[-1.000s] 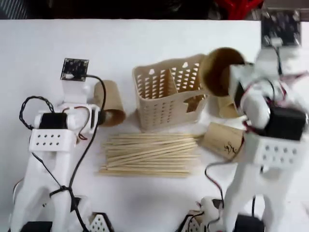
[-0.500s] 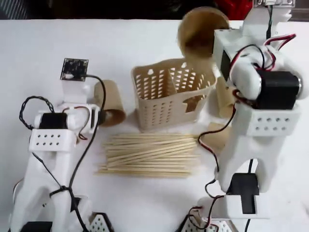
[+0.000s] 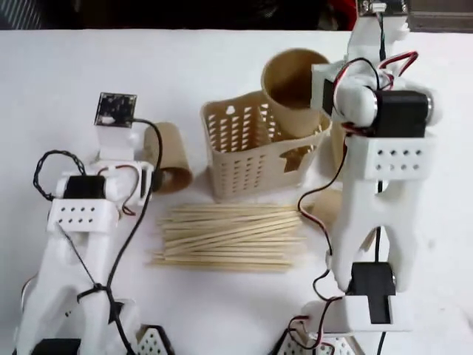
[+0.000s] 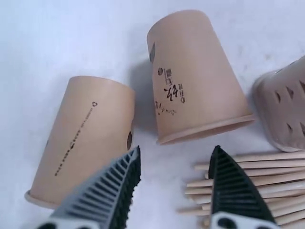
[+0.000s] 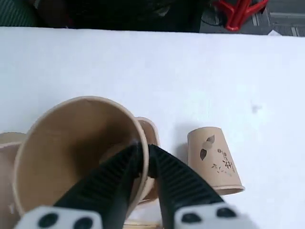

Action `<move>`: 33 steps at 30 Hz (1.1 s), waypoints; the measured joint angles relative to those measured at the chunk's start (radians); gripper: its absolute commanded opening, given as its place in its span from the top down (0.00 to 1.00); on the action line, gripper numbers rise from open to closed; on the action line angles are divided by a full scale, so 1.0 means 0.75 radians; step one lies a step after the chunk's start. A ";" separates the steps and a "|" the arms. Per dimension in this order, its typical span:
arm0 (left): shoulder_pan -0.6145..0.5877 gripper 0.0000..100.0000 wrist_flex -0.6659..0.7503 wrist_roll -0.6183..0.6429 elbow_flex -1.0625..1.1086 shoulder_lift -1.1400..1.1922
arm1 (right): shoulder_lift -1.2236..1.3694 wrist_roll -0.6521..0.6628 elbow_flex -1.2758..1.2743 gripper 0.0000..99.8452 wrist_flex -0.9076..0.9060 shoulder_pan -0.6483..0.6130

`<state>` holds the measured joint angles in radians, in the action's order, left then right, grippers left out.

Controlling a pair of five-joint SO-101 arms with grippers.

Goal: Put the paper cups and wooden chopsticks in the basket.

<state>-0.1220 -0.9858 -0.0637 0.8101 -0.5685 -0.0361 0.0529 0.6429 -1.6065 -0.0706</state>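
High view: the held cup (image 3: 294,87) hangs tilted over the far right corner of the basket (image 3: 251,159), and the chopsticks (image 3: 229,238) lie just near of it. Released here, the cup may catch the wall and tumble outside.

Left wrist view: the left gripper (image 4: 174,179) stands apart beside a lying cup (image 4: 83,138).

Right wrist view: the right gripper (image 5: 143,160) pinches only the rim, a thin hold that could slip.

High view: the right arm (image 3: 384,185) covers most of two paper cups, one (image 3: 336,159) beside the basket (image 3: 251,148), one (image 3: 324,207) at the ends of the chopsticks (image 3: 229,237) (slivers show; orientation undetermined). Left wrist view: basket and chopsticks are cut off by the picture's edge. Right wrist view: the held cup (image 5: 71,148) hides most of a second cup (image 5: 148,126) behind it.
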 measured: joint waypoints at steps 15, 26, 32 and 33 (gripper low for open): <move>0.000 0.76 0.020 0.000 0.004 0.000 | 0.002 0.000 -0.288 0.82 0.170 0.025; 0.000 0.76 0.020 0.000 0.004 0.000 | -0.006 0.096 -0.288 0.82 0.162 0.031; 0.000 0.76 0.020 0.000 0.004 0.000 | -0.205 0.231 -0.288 0.81 0.033 0.076; 0.000 0.76 0.020 0.000 0.004 0.000 | -0.241 0.262 -0.288 0.81 0.012 0.098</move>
<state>-0.1220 -0.9705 -0.0637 0.8132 -0.5685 -0.2171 0.2493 0.4266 -1.5973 0.0031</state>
